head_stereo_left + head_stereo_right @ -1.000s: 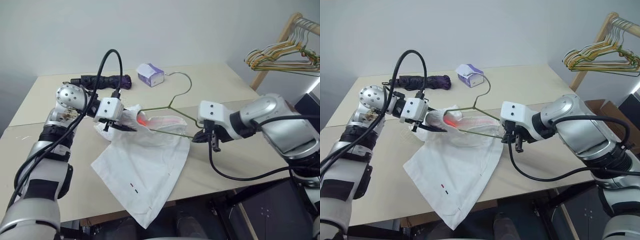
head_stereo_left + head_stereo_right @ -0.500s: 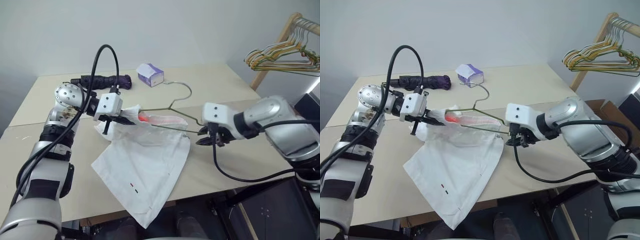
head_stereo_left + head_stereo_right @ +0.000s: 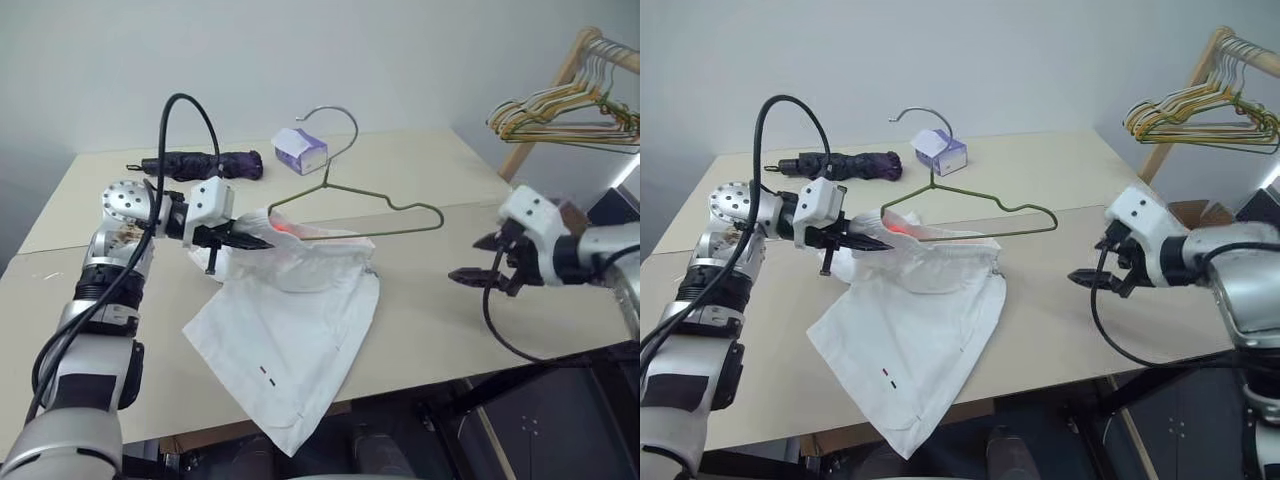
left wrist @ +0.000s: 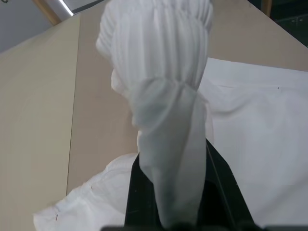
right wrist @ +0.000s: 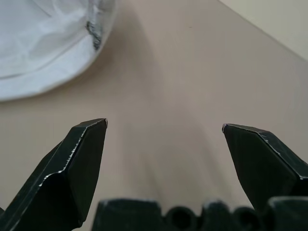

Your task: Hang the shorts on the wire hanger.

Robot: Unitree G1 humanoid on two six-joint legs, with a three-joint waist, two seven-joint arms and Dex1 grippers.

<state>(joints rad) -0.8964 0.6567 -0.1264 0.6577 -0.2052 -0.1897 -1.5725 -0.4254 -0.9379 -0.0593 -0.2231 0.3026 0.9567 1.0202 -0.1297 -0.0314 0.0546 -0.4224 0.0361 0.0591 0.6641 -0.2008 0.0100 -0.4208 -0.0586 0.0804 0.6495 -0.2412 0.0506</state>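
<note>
Shorts (image 3: 290,330) hem past table (image 3: 440,300) edge

pale grey wall (image 3: 400,50), beige table (image 3: 420,170), wooden rack (image 3: 560,90) of spare hangers (image 3: 560,110) at right.

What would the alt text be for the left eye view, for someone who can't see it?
The left gripper pinches the waistband of white shorts spread over a beige table, with a wire hanger tilted up from the waistband. The right gripper hangs open, apart from both.
</note>
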